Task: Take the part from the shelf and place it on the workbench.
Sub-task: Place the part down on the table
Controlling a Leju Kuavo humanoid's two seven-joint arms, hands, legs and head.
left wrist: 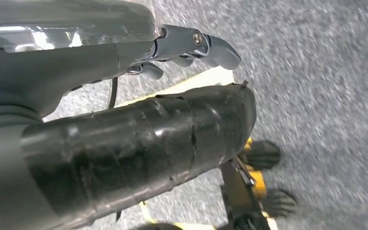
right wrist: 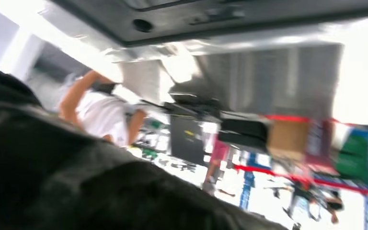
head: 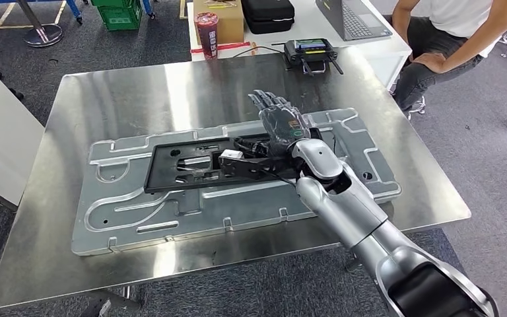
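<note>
1. Steel-topped desk (head: 105, 99), rounded corners, seen from the head view; near edge toward the robot, far edge butting a second white table (head: 376, 46).
2. Large grey metal plate (head: 132, 218) with pressed grooves, lying flat across the middle of the desk, long side roughly parallel to the near edge, tilted slightly.
3. Black frame-shaped part (head: 171, 162) resting flat on top of the grey plate, nearer the plate's far edge, stretching from the plate's left half well into its right half.
4. Silver right arm (head: 356, 211) reaching in from the near right corner of the desk, over the plate.
5. Right hand (head: 280, 125) over the right end of the black part, back of the hand up, fingers stretched out and apart toward the far edge; released, holding nothing that can be seen, touching the part or not cannot be told.
6. Left hand (left wrist: 191, 48) in the left wrist view, hanging over grey floor with a yellow line; fingers curled in with nothing in them, so clenched.
7. Seated person (head: 449, 39) in a white top at the far right, beyond the desk.
8. On the white table: cardboard box (head: 219, 18), black case (head: 267, 13), laptop (head: 353, 16), red cup; black controller (head: 310, 51) at the far edge of the steel desk.
</note>
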